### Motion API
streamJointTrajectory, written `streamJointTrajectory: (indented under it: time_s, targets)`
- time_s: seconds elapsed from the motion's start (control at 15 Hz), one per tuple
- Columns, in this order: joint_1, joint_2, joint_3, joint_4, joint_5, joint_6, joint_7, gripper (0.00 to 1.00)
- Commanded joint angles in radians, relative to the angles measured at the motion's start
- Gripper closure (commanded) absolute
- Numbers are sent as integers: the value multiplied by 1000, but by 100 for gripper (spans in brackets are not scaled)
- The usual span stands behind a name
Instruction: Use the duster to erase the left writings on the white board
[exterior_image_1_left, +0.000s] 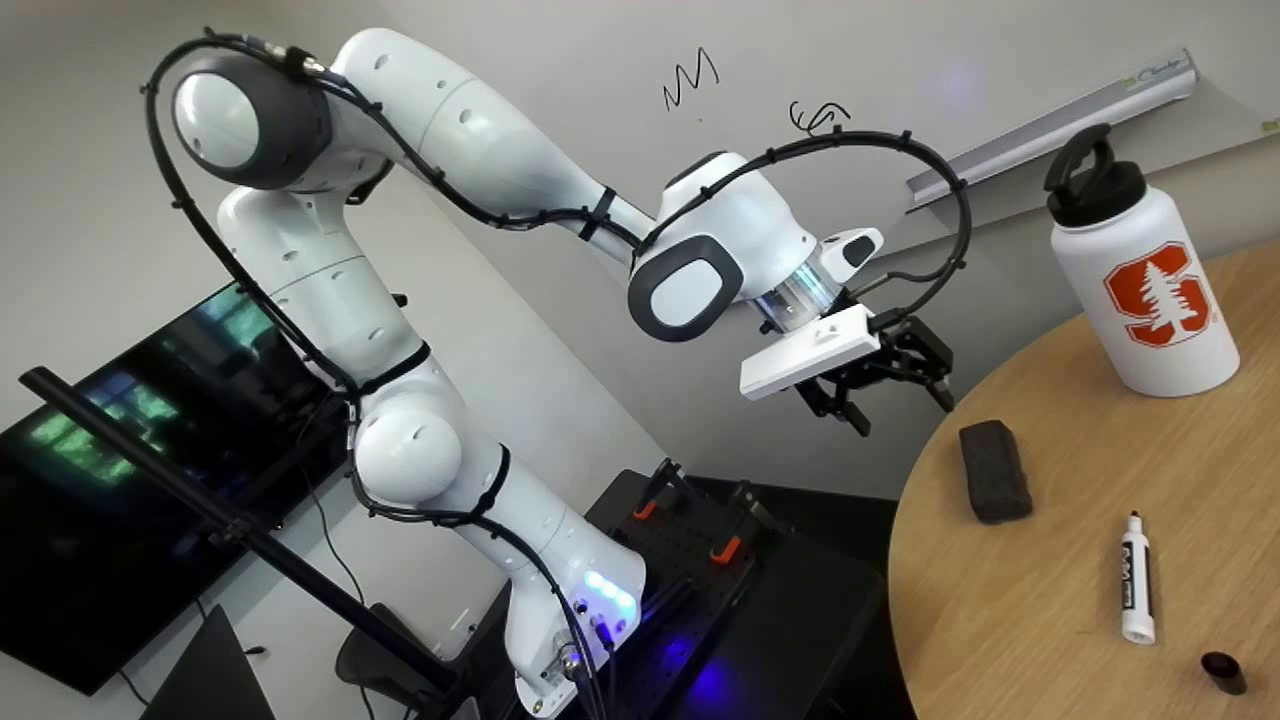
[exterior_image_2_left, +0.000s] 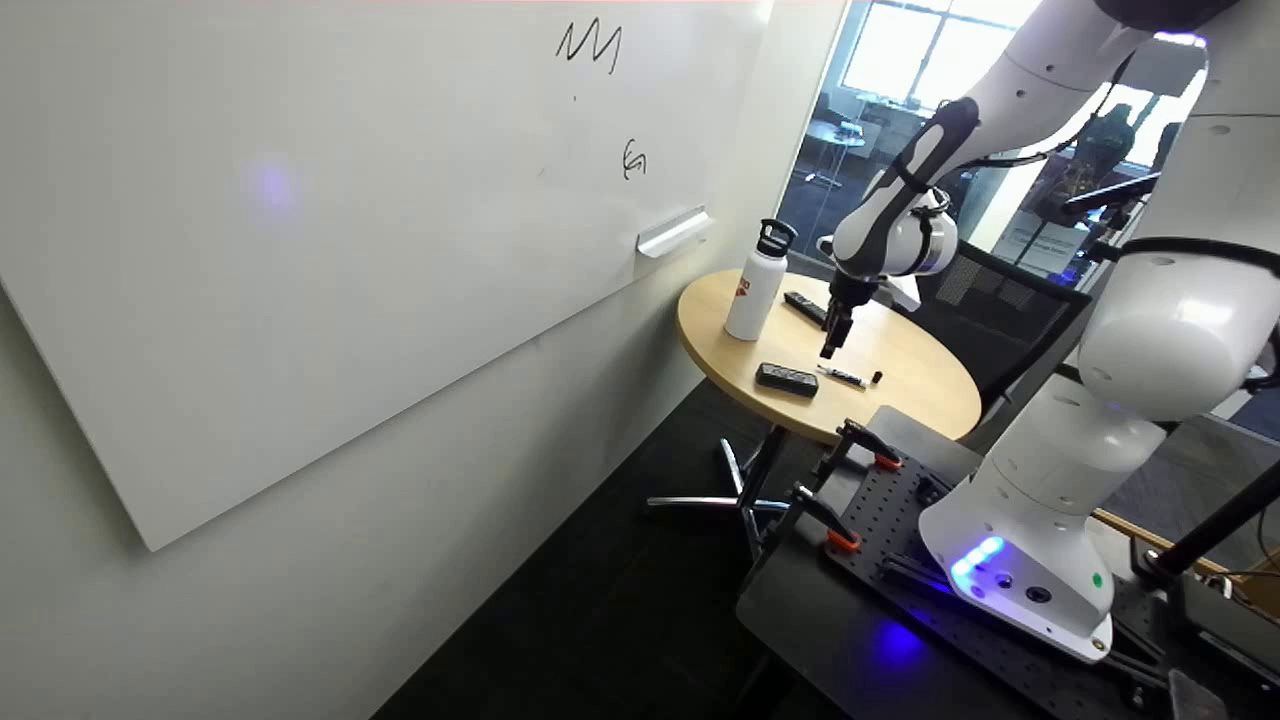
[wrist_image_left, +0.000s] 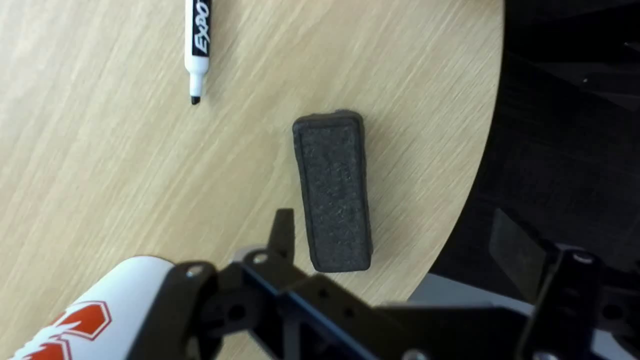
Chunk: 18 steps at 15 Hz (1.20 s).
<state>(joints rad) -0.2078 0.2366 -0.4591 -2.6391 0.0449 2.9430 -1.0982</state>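
Observation:
The duster (exterior_image_1_left: 996, 472) is a black block lying flat on the round wooden table near its edge; it also shows in an exterior view (exterior_image_2_left: 787, 380) and the wrist view (wrist_image_left: 334, 192). My gripper (exterior_image_1_left: 905, 414) is open and empty, clear of the duster and above table height. In the wrist view my gripper (wrist_image_left: 392, 227) has one finger just left of the duster and the other out past the table edge. The left writings (exterior_image_1_left: 690, 80), a black zigzag, are on the white board (exterior_image_2_left: 350, 220); they also show in an exterior view (exterior_image_2_left: 590, 42).
A white bottle (exterior_image_1_left: 1145, 300) stands on the table (exterior_image_1_left: 1060, 640) near the duster. An uncapped marker (exterior_image_1_left: 1137, 580) and its cap (exterior_image_1_left: 1224, 672) lie there too. A curly scribble (exterior_image_1_left: 820, 117) and a silver rail (exterior_image_1_left: 1060, 125) are on the board. A chair (exterior_image_2_left: 1000, 310) stands behind the table.

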Motion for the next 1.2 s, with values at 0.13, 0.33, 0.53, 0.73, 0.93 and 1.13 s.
streamJointTrajectory:
  time_s: [0.13,0.33,0.53,0.73,0.93,1.13]
  targets:
    - [-122,232,135,161,45,50,-116,0]
    - [-214,314,195,241,-75,34,-77,0]
    - [-269,367,236,296,-132,26,-64,0]
    - [-341,376,293,317,-135,7,-73,0]
    - [-419,352,368,304,-115,-10,-89,0]
    - [-459,333,405,286,-107,-29,-64,0]
